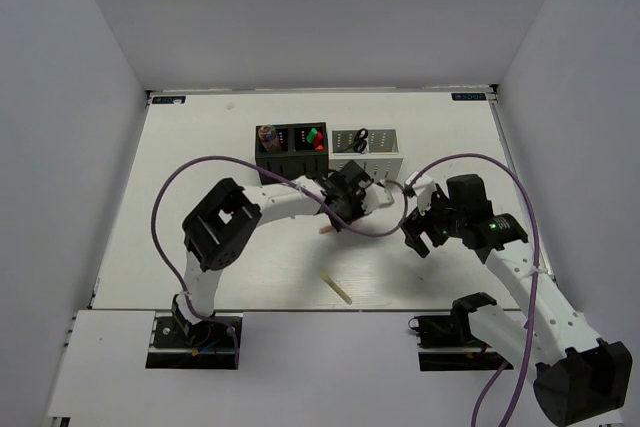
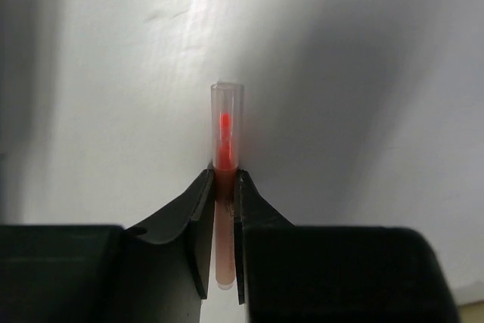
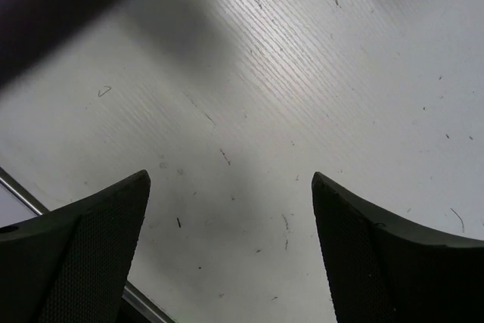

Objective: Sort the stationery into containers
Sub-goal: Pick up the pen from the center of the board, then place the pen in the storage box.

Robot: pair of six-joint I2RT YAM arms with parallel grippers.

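Pink stick (image 2: 225,130) clamped lengthwise in left gripper (image 2: 224,178), tip outward; right gripper (image 3: 231,191) spread.

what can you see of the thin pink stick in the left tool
The thin pink stick looks like a translucent plastic tube, pale pink, with a bright red core showing inside near its clear end. It is clamped between the two black fingers of the left tool, with its clear end reaching past their tips. The top view places it over the white table, just in front of the row of black and white perforated cube holders. Whether it touches the table cannot be told.
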